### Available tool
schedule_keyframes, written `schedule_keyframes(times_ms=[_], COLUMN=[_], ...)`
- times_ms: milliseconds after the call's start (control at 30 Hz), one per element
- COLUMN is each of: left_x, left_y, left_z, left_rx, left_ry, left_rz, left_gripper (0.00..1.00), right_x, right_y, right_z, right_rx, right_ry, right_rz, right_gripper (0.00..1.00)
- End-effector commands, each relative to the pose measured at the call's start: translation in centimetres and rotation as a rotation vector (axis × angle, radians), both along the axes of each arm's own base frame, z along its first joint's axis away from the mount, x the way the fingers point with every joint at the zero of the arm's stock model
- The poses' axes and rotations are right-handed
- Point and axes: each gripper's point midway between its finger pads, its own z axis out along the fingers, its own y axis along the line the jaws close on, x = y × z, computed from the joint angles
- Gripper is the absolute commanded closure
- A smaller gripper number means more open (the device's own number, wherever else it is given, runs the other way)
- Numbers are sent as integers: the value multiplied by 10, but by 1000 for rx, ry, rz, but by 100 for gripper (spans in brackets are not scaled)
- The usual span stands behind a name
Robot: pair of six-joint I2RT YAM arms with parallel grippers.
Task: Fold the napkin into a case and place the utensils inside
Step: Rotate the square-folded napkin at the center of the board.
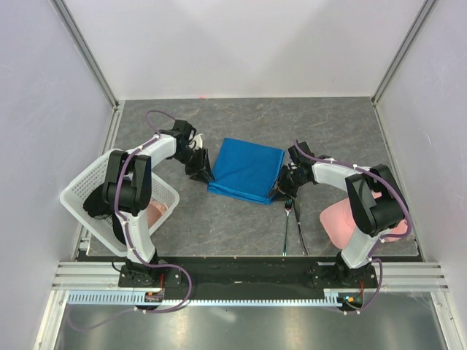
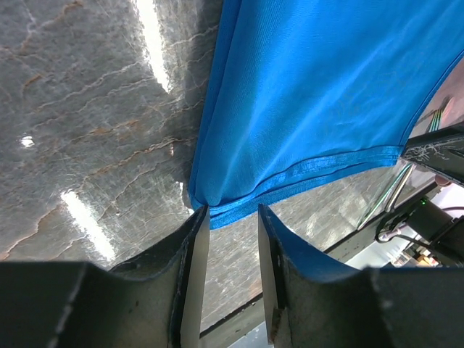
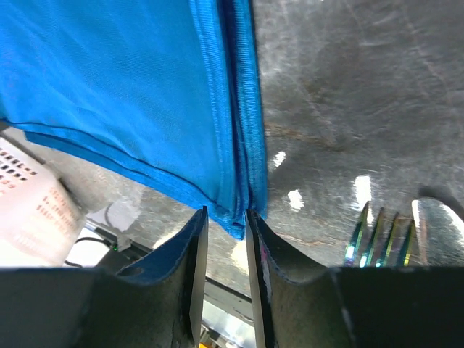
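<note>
The bright blue napkin lies on the table folded into a layered rectangle. My left gripper is at its near left corner. In the left wrist view the left gripper is open, with the napkin's hemmed edge just at the fingertips. My right gripper is at the near right corner. In the right wrist view the right gripper is open, with the corner of the napkin between the fingertips. The fork and knife lie side by side near the right arm. The fork's tines also show in the right wrist view.
A white basket stands at the left by the left arm, with a pale pink cloth in it. Another pale pink cloth lies at the right next to the right arm's base. Walls enclose the table on three sides.
</note>
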Motion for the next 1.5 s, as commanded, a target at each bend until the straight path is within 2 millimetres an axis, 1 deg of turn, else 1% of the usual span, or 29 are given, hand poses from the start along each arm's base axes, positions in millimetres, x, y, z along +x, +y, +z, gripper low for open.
schedule_keyframes(times_ms=[0, 267, 367, 467, 500, 600, 733, 867, 1000, 1067, 1200, 1333, 1467], left_x=[2, 1, 2, 2, 1, -2, -2, 1, 7, 12, 15, 12, 8], left_y=[-6, -5, -4, -2, -3, -2, 0, 3, 4, 2, 3, 2, 1], left_z=[3, 0, 1, 1, 1, 2, 5, 9, 14, 18, 19, 9, 5], left_rx=[-11, -1, 6, 17, 17, 17, 24, 46, 52, 48, 55, 53, 42], left_ry=[-44, -43, -48, -50, -47, -42, -57, -78, -93, -106, -110, -78, -60], left_rz=[-30, -31, -29, -25, -27, -37, -48, -47, -31, -27, -26, -35, -41], left_gripper=[61, 60, 60, 62, 62, 57, 55, 54, 54, 54, 53, 53, 52], right_x=[10, 8, 5, 3, 8, 14, 16, 18, 17, 14, 9, 8, 6], right_y=[8, 9, 3, -2, -2, -3, -3, 0, 5, 8, 7, 9, 9], right_z=[15, 10, 10, 14, 19, 29, 32, 35, 32, 28, 18, 12, 8], right_rx=[54, 56, 27, -4, -7, -23, -26, -7, 18, 38, 45, 58, 56], right_ry=[-45, -25, -33, -37, -59, -84, -97, -101, -85, -71, -47, -32, -20], right_rz=[-28, -30, -33, -17, -8, -4, 6, 13, 3, -5, -12, -16, -13], right_gripper=[66, 69, 69, 67, 65, 60, 58, 58, 60, 61, 62, 63, 64])
